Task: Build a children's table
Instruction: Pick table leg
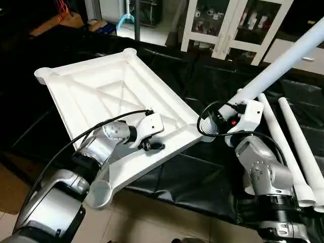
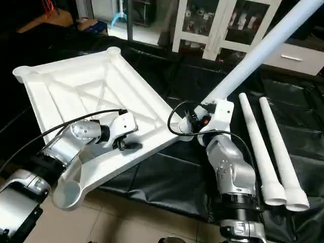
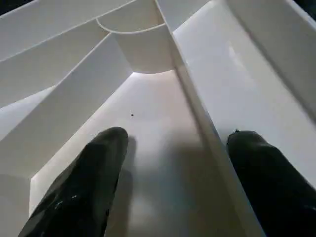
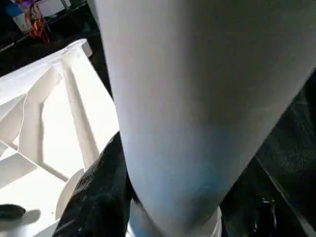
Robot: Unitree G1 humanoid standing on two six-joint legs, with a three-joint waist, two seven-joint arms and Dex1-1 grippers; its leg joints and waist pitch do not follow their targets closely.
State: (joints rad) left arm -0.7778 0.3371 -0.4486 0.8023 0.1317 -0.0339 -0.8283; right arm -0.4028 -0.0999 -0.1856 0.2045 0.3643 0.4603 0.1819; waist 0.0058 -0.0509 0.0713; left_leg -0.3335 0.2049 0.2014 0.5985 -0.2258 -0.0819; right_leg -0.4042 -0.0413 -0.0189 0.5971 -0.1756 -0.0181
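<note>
The white tabletop lies underside up on the black-covered surface, its X ribs showing. My left gripper rests on its near right side, open, one black finger on each side of a thin rib. The right gripper is shut on a long white leg that slants up toward the far right. The leg's lower end sits by the tabletop's right corner. The right wrist view has the leg between the fingers.
Three more white legs lie side by side on the black cover at the right. The tabletop's near corner socket overhangs the front edge above the tiled floor. A white cabinet stands behind.
</note>
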